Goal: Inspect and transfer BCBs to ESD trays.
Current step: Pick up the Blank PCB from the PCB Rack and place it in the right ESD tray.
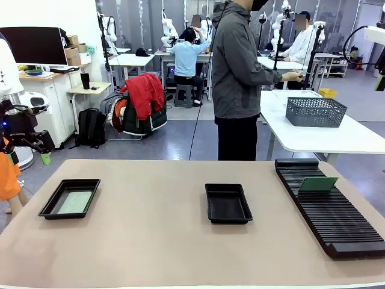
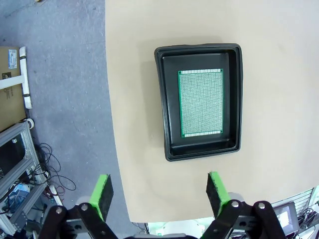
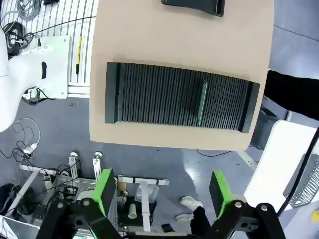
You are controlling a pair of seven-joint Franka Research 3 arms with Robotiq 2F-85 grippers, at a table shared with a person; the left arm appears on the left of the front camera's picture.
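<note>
Overhead, left gripper (image 2: 159, 195) wide off to the side of the BCB (image 2: 201, 102) in its ESD tray (image 2: 238, 99); right gripper (image 3: 162, 191) wide off to the side of the slotted rack (image 3: 149, 94).

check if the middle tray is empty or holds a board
Empty: the middle ESD tray shows bare black floor; the left tray holds a BCB.

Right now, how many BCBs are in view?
2. One BCB lies flat in the left ESD tray; a second BCB stands on edge in the slotted rack. The middle ESD tray holds none; none looks hidden.
</note>
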